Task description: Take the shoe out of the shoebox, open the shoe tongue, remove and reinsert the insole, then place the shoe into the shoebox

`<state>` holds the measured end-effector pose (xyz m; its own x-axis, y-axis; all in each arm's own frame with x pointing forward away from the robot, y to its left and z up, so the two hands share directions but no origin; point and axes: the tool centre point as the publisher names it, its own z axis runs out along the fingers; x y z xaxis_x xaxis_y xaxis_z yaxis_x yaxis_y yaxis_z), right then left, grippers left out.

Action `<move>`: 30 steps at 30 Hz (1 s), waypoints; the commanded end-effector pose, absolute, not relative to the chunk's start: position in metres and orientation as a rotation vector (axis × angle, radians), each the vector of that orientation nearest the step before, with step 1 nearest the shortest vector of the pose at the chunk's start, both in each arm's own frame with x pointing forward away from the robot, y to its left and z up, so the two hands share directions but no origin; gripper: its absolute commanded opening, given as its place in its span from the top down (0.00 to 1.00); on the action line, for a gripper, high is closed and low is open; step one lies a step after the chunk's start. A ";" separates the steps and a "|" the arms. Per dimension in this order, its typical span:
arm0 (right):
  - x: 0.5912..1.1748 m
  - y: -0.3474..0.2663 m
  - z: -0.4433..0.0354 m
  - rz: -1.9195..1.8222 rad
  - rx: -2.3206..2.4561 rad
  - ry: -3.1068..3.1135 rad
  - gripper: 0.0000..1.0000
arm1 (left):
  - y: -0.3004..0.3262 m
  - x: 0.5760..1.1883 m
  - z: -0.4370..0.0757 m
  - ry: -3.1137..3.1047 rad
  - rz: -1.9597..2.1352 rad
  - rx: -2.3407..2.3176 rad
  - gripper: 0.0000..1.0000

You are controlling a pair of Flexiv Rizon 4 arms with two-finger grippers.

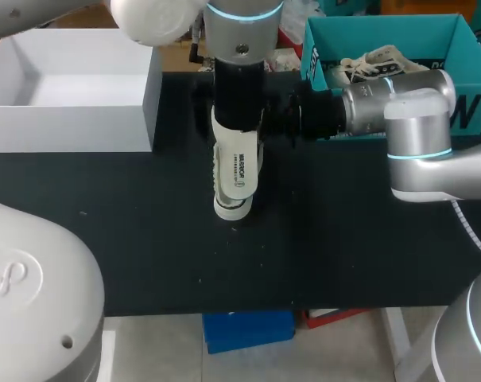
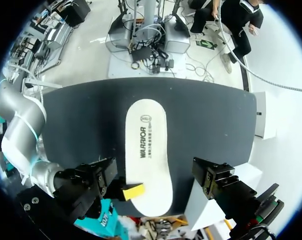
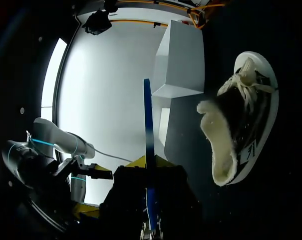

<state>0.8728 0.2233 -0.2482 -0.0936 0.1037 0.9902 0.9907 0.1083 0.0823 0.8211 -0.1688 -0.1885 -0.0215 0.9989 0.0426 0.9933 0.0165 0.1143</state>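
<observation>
Head view. Over the black table [image 1: 343, 263], the insole [image 1: 237, 171]: white, print up, long axis running toward the near edge. Right above its far end, the left claw [image 1: 240, 111], pointing down; open. In from the right, the right claw [image 1: 276, 121], level, reaching to the insole's far end. At far left, a white box [image 1: 145, 103], open on top. At far right, a teal box [image 1: 316, 56] with a spare shoe [image 1: 375, 62] inside.

Left wrist view. Looks down on the insole's printed face, table beneath. On the insole's rim near one end, one yellow tip [image 2: 133, 191] of the right claw, pressed to the top face.

Right wrist view. Between the right claw's own tips, a thin blue strip [image 3: 147, 130], probably the insole seen edge-on. Clamps it from both faces. Beside it, on the table and outside both boxes, the shoe [image 3: 245, 115]: black, white sole, laces in, pale fleece lining. Mouth nearer the claw, toe end away, white box beyond.
</observation>
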 end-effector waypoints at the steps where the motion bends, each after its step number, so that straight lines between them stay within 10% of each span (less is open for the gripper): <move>1: 0.873 0.224 -0.248 -1.141 -1.168 -1.403 1.00 | -0.168 0.849 -0.187 2.221 0.156 2.167 0.00; 30: 0.873 0.224 -0.248 -1.141 -1.168 -1.403 1.00 | -0.161 0.998 -0.192 2.238 0.118 2.109 0.00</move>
<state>0.8728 0.2234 -0.2482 -0.0936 0.1037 0.9902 0.9907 0.1083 0.0823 0.9881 -0.1580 -0.1888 -0.0616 0.9981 0.0027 0.9911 0.0609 0.1188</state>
